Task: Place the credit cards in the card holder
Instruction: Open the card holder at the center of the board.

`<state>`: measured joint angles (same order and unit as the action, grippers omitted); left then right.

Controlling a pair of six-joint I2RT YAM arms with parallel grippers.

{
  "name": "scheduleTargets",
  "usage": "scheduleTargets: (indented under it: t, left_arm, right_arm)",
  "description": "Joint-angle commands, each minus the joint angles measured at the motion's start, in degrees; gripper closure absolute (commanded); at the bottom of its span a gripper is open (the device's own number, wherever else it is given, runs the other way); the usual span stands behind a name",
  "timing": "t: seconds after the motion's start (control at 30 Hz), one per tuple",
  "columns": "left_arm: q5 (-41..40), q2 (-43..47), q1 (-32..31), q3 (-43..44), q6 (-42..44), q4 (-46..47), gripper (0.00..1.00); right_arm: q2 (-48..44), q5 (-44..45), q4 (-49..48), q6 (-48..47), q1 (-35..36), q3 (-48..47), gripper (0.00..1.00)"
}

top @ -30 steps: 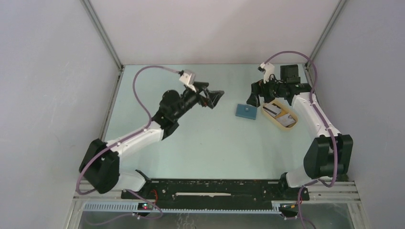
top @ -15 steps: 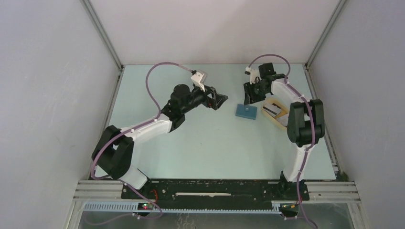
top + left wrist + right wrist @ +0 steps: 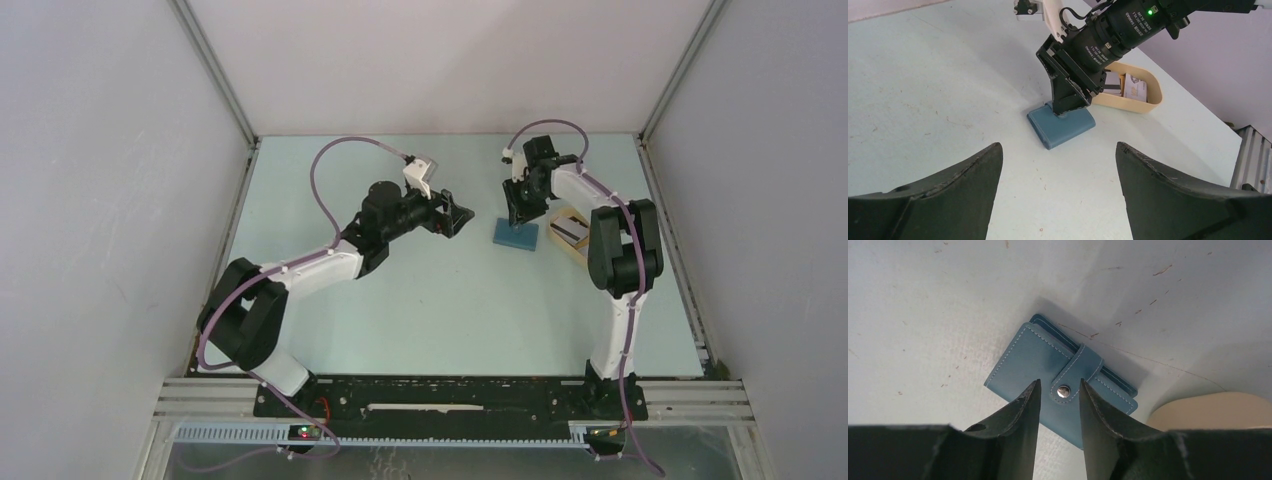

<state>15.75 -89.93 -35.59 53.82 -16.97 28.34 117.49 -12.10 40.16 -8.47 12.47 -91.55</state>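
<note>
The blue card holder (image 3: 515, 237) lies closed on the table, its snap tab up (image 3: 1018, 355). My right gripper (image 3: 517, 212) points down on it; in the right wrist view its fingers (image 3: 1059, 384) stand a narrow gap apart on either side of the snap, clamping nothing. From the left wrist view that gripper's tips (image 3: 1065, 107) meet the card holder (image 3: 1063, 127) near its far edge. White and grey credit cards (image 3: 1128, 87) lie in the beige tray (image 3: 1128, 102). My left gripper (image 3: 455, 215) hangs wide open and empty, left of the card holder (image 3: 1058, 145).
The beige oval tray (image 3: 565, 247) sits just right of the card holder, partly hidden by my right arm; its edge shows in the right wrist view (image 3: 1218, 410). Enclosure walls close off the back and both sides.
My right gripper has come down over the card holder, and its jaws have narrowed. My left gripper has edged toward the card holder, still wide.
</note>
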Motion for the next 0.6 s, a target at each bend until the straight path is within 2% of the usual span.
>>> scheduleTargets:
  t: [0.0, 0.57]
  left_arm:
    - [0.8, 0.6, 0.3, -1.8, 0.5, 1.2, 0.12]
    - [1.5, 0.6, 0.3, -1.8, 0.6, 1.1, 0.12]
  right_arm:
    - [1.8, 2.7, 1.6, 0.7, 0.3, -1.0, 0.57]
    - [4.3, 8.2, 4.6, -3.3, 1.1, -0.1, 0.51]
